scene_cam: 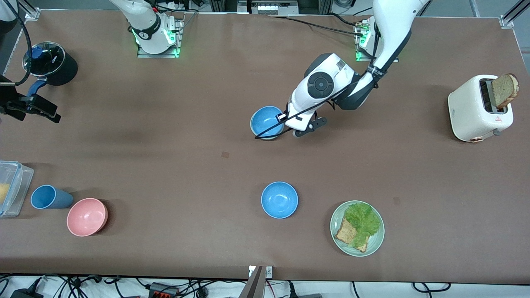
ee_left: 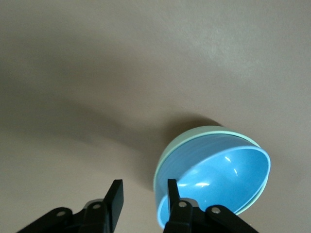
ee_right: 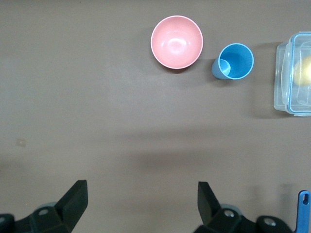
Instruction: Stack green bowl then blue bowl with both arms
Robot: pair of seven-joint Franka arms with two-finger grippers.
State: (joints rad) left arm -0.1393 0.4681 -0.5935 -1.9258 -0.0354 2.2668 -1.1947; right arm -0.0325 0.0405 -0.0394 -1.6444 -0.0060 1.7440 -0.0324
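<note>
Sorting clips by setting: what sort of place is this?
Probably a robotics lab set up as a mock kitchen: a toaster, bowls and a plate on a papered table, loose cables along its edge.

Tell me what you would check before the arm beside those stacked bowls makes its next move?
1. Blue bowl sits inside the green bowl: ok, only a green rim shows around it.
2. Left gripper has let go: ok, its fingers are open and empty, beside the stack on the side toward the left arm's end of the table.
3. One finger close to the stack's rim: cannot tell whether it touches, so lift away gently.
4. Stack level on the table: ok, no tilt visible.
5. Right gripper out of the way: ok, open and empty, waiting at the right arm's end of the table.
6. Second blue bowl left alone: ok, nearer the front camera, beside the plate.
</note>
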